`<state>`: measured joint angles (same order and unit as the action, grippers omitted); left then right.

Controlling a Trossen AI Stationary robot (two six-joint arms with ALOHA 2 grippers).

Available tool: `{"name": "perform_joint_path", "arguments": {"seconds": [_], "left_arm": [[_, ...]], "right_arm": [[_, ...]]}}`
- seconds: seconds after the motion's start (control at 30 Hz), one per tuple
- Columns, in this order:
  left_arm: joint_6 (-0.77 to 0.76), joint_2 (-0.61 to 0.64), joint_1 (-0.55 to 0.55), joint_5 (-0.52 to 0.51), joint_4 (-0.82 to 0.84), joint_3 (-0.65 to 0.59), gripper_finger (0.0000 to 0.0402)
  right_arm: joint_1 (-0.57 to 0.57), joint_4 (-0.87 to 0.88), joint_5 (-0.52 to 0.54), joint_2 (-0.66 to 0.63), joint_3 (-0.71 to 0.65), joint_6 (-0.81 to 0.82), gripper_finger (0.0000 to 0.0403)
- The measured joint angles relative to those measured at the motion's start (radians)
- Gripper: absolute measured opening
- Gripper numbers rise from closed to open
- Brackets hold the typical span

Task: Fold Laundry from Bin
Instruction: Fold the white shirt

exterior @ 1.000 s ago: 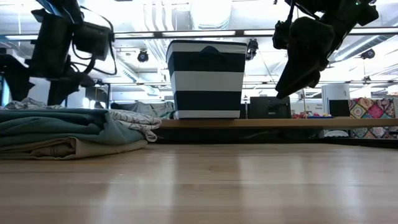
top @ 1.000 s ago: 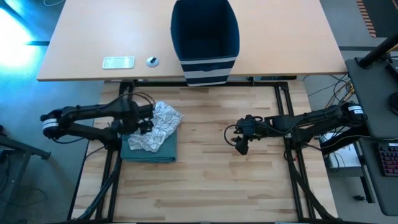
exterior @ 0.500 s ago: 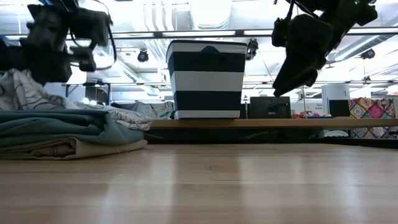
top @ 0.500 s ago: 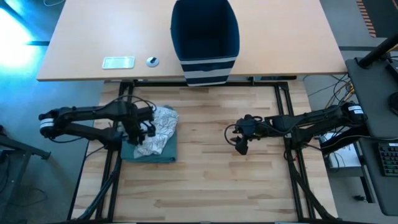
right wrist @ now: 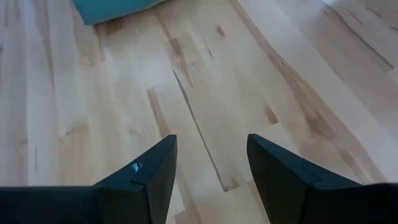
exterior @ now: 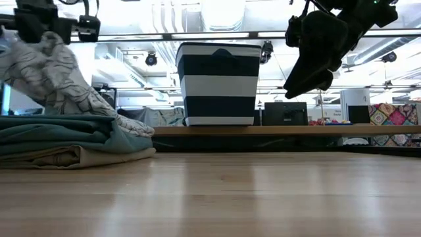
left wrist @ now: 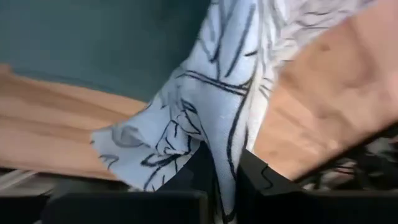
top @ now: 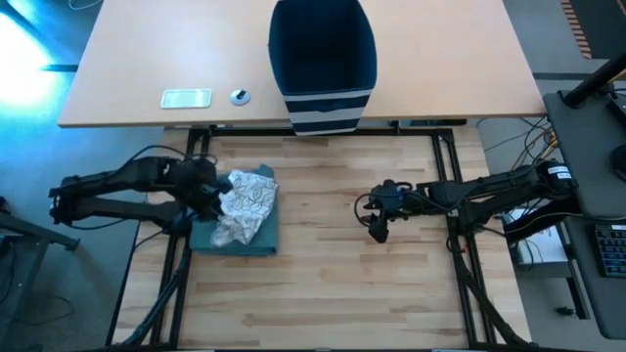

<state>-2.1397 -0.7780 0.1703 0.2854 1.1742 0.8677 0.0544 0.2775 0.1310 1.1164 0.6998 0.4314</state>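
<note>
while your left claw [left wrist: 219,180] is pinched tight on a white patterned cloth [top: 245,200], you can see in the low view that it holds that piece lifted above the folded stack, with the cloth's lower edge trailing on the teal-green garment [exterior: 59,135]. under the teal one lies a beige garment [exterior: 72,157], both folded on the near tabletop [top: 333,284] at its left side. the held cloth looks like a thin print with dark line work, though the wrist view is too blurred to be sure of the pattern. your right claw [right wrist: 208,171] hangs above bare wood right of centre, fingers parted and holding nothing. the bin [top: 323,64] stands upright on the far tabletop [top: 147,59], well apart from the stack.
</note>
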Motion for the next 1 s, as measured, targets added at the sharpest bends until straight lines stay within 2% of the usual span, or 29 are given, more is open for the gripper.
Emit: {"name": "perform_joint_path", "arguments": {"seconds": [0.13,0.27,0.4,0.53,0.73,0.87,1.0], "left_arm": [[-0.034,-0.018,-0.003,-0.032,-0.065,-0.010,0.0009],[-0.038,-0.083,-0.015,-0.033,-0.219,-0.011,0.0009],[-0.027,-0.157,-0.036,-0.041,-0.311,0.049,0.0009],[-0.009,-0.213,-0.069,-0.029,-0.256,0.091,0.0009],[-0.048,-0.217,-0.132,0.052,-0.122,-0.002,0.0016],[-0.016,-0.202,-0.169,0.132,0.016,-0.047,0.0045],[0.030,-0.182,-0.185,0.113,0.192,-0.005,0.0093]], "right_arm": [[0.000,0.000,0.000,0.000,0.000,-0.038,0.0189],[0.000,-0.003,0.000,0.000,0.000,-0.041,0.0189],[-0.001,-0.004,0.000,0.000,0.000,-0.047,0.0189],[-0.001,-0.006,0.000,0.000,0.000,-0.072,0.0189],[-0.001,-0.006,0.001,0.005,-0.001,-0.086,0.0189],[-0.001,-0.004,0.000,0.010,-0.001,-0.068,0.0189],[-0.001,0.001,-0.005,0.019,-0.001,-0.041,0.0189]]}}
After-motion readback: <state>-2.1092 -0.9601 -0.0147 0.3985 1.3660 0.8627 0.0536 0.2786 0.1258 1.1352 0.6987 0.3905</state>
